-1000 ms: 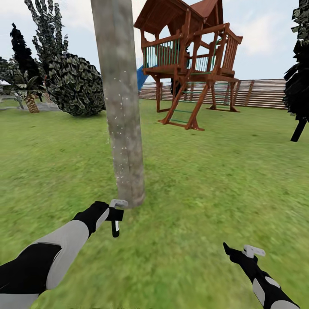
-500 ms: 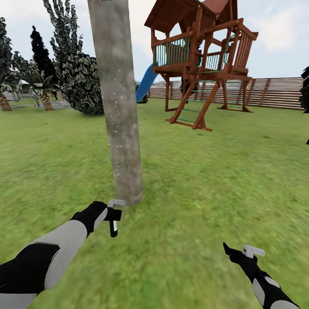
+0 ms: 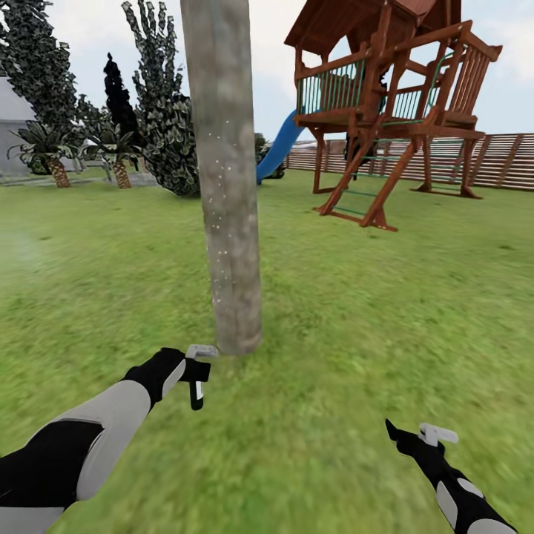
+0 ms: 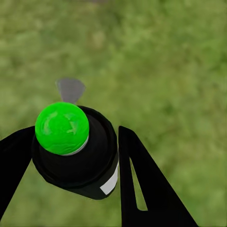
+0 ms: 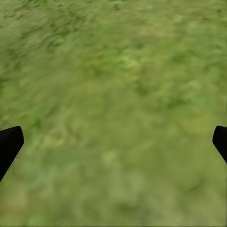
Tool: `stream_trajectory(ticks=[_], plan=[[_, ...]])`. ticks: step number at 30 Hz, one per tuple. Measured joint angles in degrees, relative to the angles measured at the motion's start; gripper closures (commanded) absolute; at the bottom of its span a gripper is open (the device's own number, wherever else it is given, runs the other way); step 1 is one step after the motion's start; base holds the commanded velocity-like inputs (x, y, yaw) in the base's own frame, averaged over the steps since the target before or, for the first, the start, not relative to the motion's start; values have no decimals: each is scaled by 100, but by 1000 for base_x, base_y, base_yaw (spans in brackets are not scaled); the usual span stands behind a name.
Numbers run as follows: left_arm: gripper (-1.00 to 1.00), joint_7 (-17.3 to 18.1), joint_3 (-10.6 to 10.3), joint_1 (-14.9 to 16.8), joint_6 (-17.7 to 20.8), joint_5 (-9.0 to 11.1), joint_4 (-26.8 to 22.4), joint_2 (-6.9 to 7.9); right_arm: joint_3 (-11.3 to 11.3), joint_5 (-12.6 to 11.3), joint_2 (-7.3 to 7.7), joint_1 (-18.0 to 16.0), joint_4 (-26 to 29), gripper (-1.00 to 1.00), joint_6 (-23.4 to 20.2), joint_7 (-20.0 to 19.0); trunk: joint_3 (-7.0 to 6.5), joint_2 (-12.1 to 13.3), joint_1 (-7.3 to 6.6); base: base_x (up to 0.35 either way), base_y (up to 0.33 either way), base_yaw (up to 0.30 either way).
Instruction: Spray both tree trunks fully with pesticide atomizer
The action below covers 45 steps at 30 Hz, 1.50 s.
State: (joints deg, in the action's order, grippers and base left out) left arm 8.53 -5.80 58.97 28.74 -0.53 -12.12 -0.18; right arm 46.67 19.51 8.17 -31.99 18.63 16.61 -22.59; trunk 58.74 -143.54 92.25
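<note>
Green lawn is filling the scene, with a playset [image 3: 386,111] at upper right. At lower left, the left gripper [image 3: 197,374] is clenching the pesticide atomizer [image 4: 75,151], aimed low near the foot of the tree trunk [image 3: 226,178]. The right gripper [image 5: 113,142] is hanging spread wide over grass. Spray is risking missing the upper bark
</note>
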Motion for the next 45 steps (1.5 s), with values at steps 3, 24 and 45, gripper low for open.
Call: stream_trajectory(ticks=[3,24,45], plan=[[100,0,0,0,0,-3,0,0,0,0,0,0,0,-100,0,0,0,0,0,239,-221,252],[100,0,0,0,0,0,0,-9,-4,0,0,0,0,-100,0,0,-17,0,0,72,-311,253],[100,0,-3,-3,0,0,0,-13,-1,0,0,0,-1,-100,0,0,-23,0,0,68,-326,117]])
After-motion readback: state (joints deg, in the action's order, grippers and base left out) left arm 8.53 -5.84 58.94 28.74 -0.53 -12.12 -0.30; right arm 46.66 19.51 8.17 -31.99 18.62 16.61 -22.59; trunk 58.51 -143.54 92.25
